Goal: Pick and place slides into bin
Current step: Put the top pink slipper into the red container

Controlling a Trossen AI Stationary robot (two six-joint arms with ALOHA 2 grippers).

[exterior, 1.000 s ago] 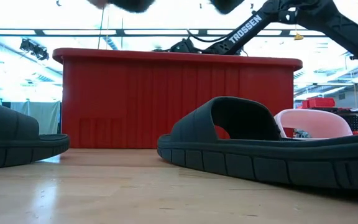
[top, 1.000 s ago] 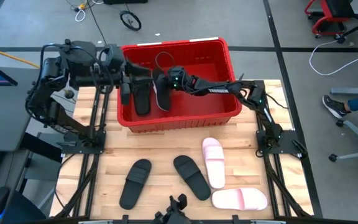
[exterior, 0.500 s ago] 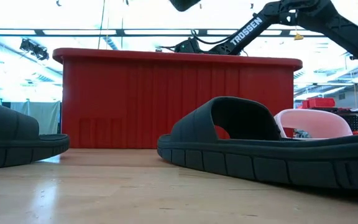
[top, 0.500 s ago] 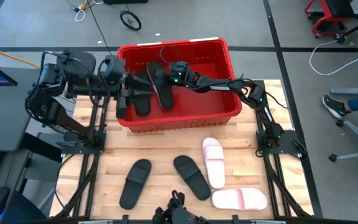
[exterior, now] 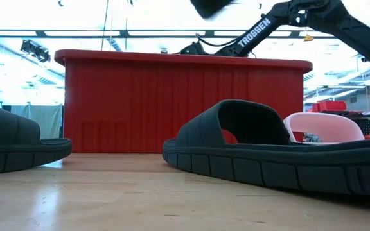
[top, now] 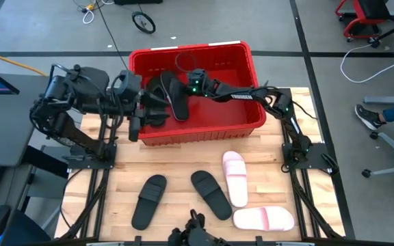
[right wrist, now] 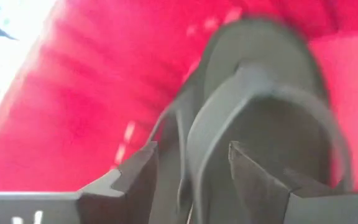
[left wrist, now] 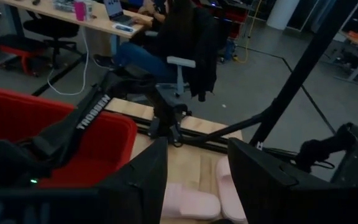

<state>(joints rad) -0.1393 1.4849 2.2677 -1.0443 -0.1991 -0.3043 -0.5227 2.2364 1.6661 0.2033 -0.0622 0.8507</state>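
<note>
The red bin (top: 252, 116) stands at the table's far middle. Two black slides lie in its left half: one (top: 154, 102) at the left wall, one (top: 176, 99) leaning beside it. My right gripper (top: 183, 86) reaches into the bin from the right and is part open around the second slide (right wrist: 253, 118). My left gripper (top: 146, 115) hovers over the bin's left near corner, open and empty (left wrist: 197, 186). Two black slides (top: 149, 200) (top: 211, 193) and two pink slides (top: 234, 178) (top: 264, 219) lie sole-down on the near table. My right gripper has the black slide's side edge (right wrist: 201, 155) between its two fingers, which come level from the table's right, across the slide. The slide is tilted inside the bin, its strap (right wrist: 278, 106) ahead of the fingers. The view is blurred, so the exact contact does not show.
In the low view a black slide (exterior: 262, 151) and a pink one (exterior: 323, 128) lie in front of the bin's near wall (exterior: 185, 106), another black slide (exterior: 11, 144) at the left. People sit at desks beyond the table (left wrist: 166, 43).
My right gripper has barely moved, the tilted black slide still with it. My left gripper has drawn back from the slide at the left wall toward the table's near edge.
</note>
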